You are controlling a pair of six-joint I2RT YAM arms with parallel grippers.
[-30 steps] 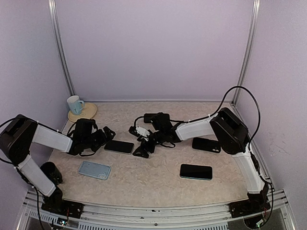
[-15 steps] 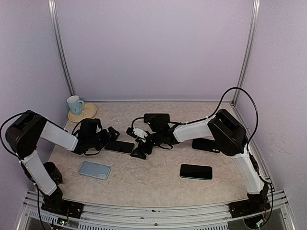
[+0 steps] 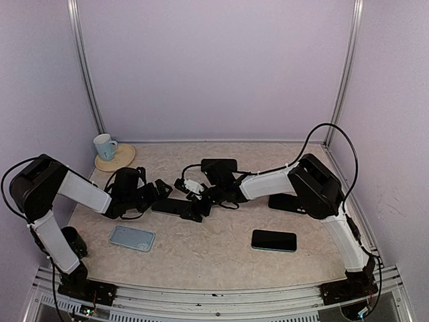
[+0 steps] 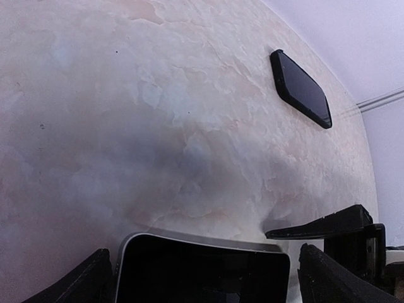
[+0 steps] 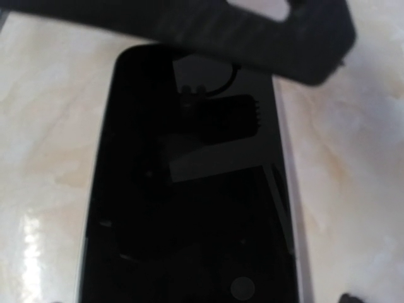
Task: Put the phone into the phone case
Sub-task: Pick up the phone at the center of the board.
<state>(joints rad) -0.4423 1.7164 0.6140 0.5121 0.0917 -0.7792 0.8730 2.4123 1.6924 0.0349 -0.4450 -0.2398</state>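
The pale marbled bench (image 3: 221,261) carries everything. The left arm (image 3: 80,191) comes in from the left side and the right arm (image 3: 268,182) stretches far across from the right, so both meet near the middle of the bench.

The left pincer (image 3: 161,191) is low over the bench with its jaws wide open. In its wrist view the two fingers (image 4: 88,281) stand on either side of one short end of the phone (image 4: 202,271), very near to it. The right pincer (image 3: 194,201) is over the other end of the same phone (image 3: 171,206), also with its jaws spread wide. In its wrist view the dark screen (image 5: 189,189) fills about half of the picture.

The phone lies flat on the bench, screen up, between the two pincers. The light blue phone case (image 3: 132,238) lies flat and apart from it, nearer to the front edge and to the left.

A second dark phone (image 3: 273,240) lies at the front right. One dark slab (image 3: 288,202) is partly under the right arm and another (image 3: 219,164) lies behind the right pincer. I cannot tell if these are phones or cases.

A pale mug (image 3: 104,145) stands upright on a round coaster (image 3: 119,159) in the far left corner.
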